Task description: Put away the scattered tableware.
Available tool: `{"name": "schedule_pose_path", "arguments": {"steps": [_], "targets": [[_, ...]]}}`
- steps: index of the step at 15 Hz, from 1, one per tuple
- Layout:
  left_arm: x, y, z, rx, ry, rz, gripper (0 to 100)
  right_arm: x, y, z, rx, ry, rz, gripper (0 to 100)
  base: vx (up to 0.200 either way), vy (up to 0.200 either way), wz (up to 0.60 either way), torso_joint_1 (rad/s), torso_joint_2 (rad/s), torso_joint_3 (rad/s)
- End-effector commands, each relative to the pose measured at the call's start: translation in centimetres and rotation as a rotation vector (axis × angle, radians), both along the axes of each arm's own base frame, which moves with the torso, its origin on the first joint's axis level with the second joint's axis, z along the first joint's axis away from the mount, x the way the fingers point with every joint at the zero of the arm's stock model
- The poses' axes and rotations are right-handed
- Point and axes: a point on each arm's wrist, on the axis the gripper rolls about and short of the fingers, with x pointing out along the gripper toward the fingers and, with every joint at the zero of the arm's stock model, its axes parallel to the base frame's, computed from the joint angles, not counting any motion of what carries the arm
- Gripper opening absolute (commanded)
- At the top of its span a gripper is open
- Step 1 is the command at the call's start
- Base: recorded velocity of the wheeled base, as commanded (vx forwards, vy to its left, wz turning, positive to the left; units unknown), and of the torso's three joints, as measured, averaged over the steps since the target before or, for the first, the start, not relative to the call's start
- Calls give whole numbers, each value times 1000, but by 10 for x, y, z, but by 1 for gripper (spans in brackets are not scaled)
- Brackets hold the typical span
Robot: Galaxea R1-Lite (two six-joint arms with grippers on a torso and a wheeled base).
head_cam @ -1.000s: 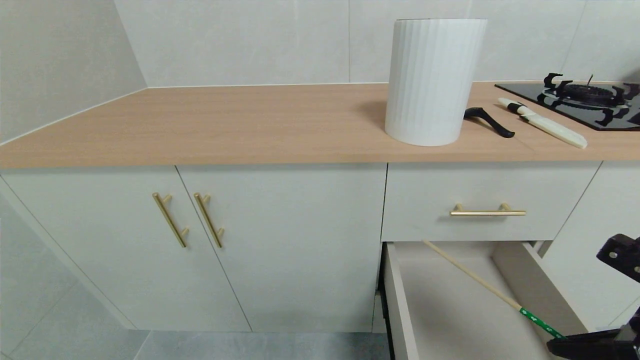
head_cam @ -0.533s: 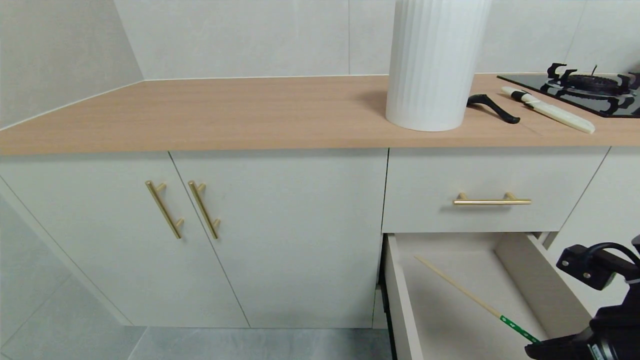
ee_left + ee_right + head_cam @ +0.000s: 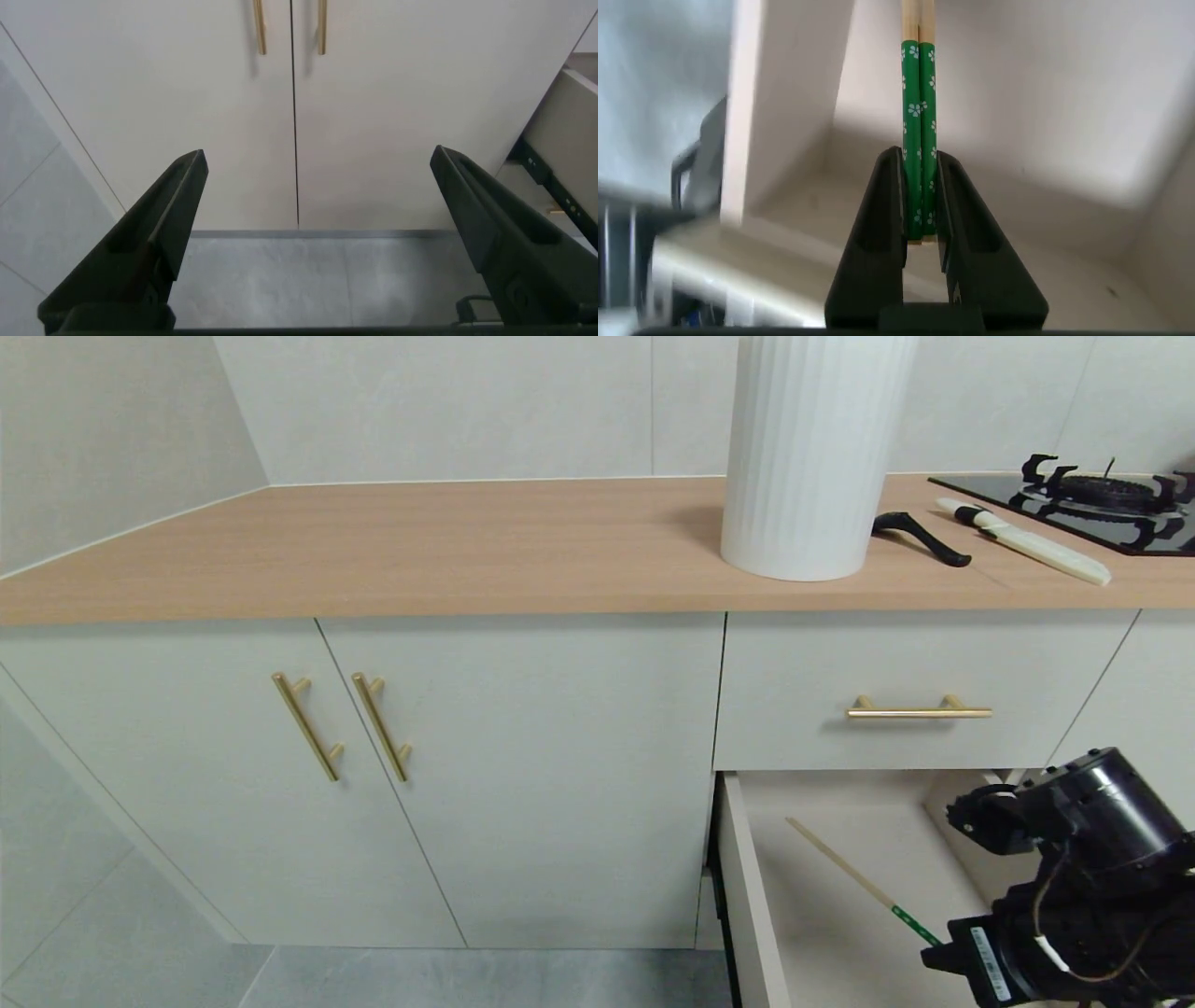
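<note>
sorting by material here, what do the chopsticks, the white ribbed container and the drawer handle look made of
Chopsticks: likely wood or bamboo, with pale bare shafts and glossy green printed ends.
White ribbed container: matte and evenly fluted; ceramic or plastic, can't tell which.
Drawer handle: metal by the look, with a brushed gold sheen.

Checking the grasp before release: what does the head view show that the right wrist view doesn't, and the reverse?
Head view: the countertop with a white ribbed container, a black-handled tool, a white knife and the stove, plus the closed upper drawer. Right wrist view: the right end effector shut on two chopsticks side by side, white flowers on their green ends. Shared: the chopsticks inside the open drawer.
</note>
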Motion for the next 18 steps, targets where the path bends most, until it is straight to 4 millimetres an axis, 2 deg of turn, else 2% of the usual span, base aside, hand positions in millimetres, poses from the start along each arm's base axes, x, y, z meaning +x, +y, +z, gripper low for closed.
{"name": "schedule_pose_path", "arguments": {"steps": [1,3,7,9,12,15,18], "targets": [[0,0,0,0,0,0,100,24,12,-31,-5,63,-92,0,0,0,0,0,0,0],[0,0,0,1,0,0,100,35,16,-48,-30,67,-141,0,0,0,0,0,0,0],[0,0,0,0,0,0,100,43,22,-79,-88,117,-154,0,0,0,0,0,0,0],[0,0,0,0,0,0,100,46,27,-105,-105,131,-153,0,0,0,0,0,0,0],[0,0,0,0,0,0,100,49,30,-130,-132,112,-164,0,0,0,0,0,0,0],[0,0,0,0,0,0,100,52,32,-142,-128,95,-165,0,0,0,0,0,0,0],[0,0,0,0,0,0,100,53,32,-146,-120,61,-172,0,0,0,0,0,0,0]]}}
